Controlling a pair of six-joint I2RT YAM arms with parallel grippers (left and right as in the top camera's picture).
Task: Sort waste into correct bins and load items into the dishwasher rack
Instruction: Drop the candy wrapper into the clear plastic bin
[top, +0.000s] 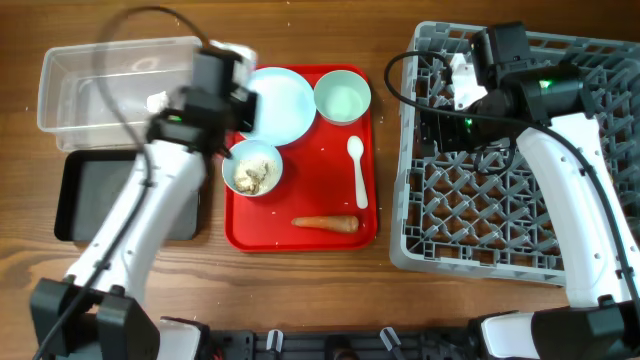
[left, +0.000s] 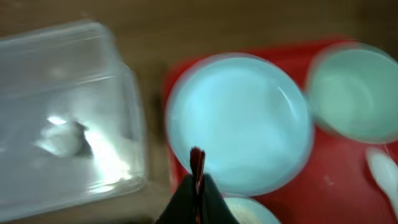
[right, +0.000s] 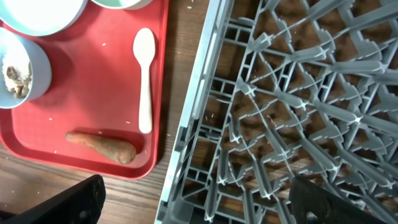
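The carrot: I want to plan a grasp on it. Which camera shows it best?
The right wrist view: the carrot lies close and sharp on the red tray, just below the white spoon. Overhead shows it whole but small, near the tray's front edge. The left wrist view misses it.

This looks like a robotics lab bench set up as a kitchen clean-up station, not a real kitchen. Two white-and-black robot arms, the left arm (top: 130, 225) and the right arm (top: 572, 200), rise from the near edge of a brown wooden table (top: 300, 290). On the table, a large square grey plastic dishwasher rack (top: 470, 220) sits at the right. A flat red plastic serving tray (top: 310, 170) of dishes is in the middle. A clear rectangular plastic tub (top: 70, 110) and a shallow black rectangular tray (top: 85, 200) are at the left.
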